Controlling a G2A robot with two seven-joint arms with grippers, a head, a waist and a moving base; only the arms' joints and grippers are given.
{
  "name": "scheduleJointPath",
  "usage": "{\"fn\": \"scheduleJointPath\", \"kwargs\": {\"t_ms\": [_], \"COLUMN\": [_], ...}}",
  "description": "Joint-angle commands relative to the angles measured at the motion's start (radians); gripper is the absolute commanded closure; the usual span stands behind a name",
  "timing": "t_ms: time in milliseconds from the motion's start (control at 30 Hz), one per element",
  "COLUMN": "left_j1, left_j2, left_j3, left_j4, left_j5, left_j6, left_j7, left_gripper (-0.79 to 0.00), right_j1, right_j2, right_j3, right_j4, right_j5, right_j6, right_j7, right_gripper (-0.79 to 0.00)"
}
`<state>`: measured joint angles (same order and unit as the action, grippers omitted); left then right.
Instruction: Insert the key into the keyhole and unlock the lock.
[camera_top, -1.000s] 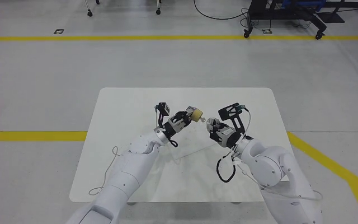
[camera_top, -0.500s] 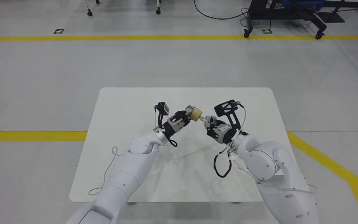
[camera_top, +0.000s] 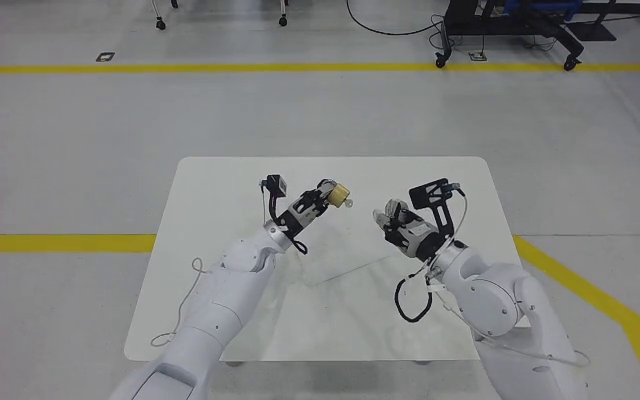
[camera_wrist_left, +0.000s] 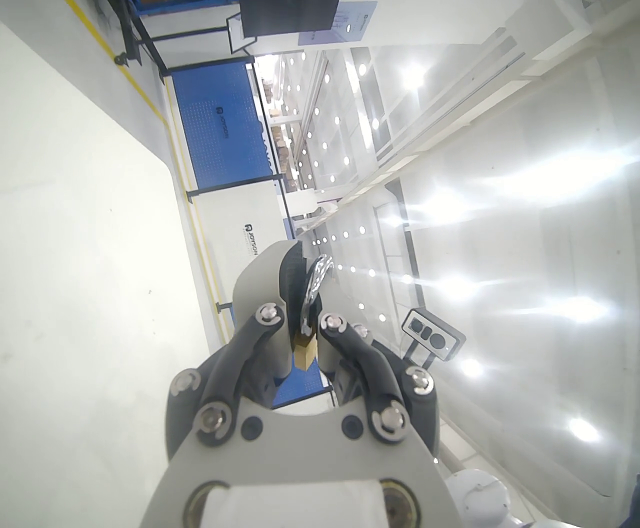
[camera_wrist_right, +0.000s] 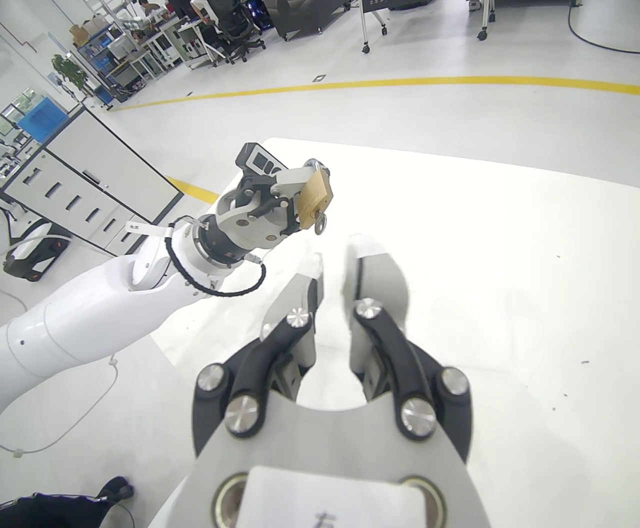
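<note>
A small box-shaped brass padlock (camera_wrist_right: 315, 192) with a steel shackle is held clamped between the fingers of the left gripper (camera_top: 328, 197), raised above the far half of the white, round-cornered table (camera_top: 220, 210). A small silver metal key (camera_wrist_right: 319, 223) is seen seated in the keyhole at the end of the padlock opposite the shackle, and it is touched by neither gripper. The right gripper (camera_wrist_right: 336, 252) is found narrowly parted with nothing between its fingers, near the key and padlock but apart from them, over the table's right half.
</note>
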<state>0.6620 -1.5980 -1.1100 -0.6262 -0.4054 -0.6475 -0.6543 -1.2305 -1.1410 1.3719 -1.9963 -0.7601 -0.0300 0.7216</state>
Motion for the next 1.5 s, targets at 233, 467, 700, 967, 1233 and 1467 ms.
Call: {"fn": "scheduleJointPath", "kwargs": {"t_ms": [233,467,700,967,1233,1467], "left_j1": [0.0,0.029,0.063,0.085,0.088,0.077], "left_j2": [0.0,0.004,0.026,0.042,0.031,0.027], "left_j3": [0.0,-0.019,-0.064,-0.09,-0.045,-0.029], "left_j4": [0.0,-0.051,-0.129,-0.186,-0.189,-0.17], "left_j5": [-0.003,-0.022,-0.061,-0.113,-0.105,-0.104], "left_j6": [0.001,0.053,0.213,0.37,0.406,0.407], "left_j7": [-0.002,0.05,-0.025,-0.13,-0.123,-0.119], "left_gripper": [0.0,0.0,0.0,0.0,0.0,0.0], "right_j1": [0.002,-0.006,-0.006,0.03,0.089,0.105], "right_j2": [0.0,0.004,0.018,0.03,0.018,0.016], "right_j3": [-0.002,-0.014,-0.002,-0.028,-0.145,-0.206], "right_j4": [0.001,-0.008,0.056,0.125,0.159,0.142], "right_j5": [-0.001,-0.131,-0.256,-0.429,-0.576,-0.757], "right_j6": [0.001,-0.003,-0.274,-0.47,-0.434,-0.424], "right_j7": [0.001,-0.026,-0.157,-0.234,-0.252,-0.254], "right_gripper": [-0.785,-0.785,-0.465,-0.785,-0.776,-0.656]}}
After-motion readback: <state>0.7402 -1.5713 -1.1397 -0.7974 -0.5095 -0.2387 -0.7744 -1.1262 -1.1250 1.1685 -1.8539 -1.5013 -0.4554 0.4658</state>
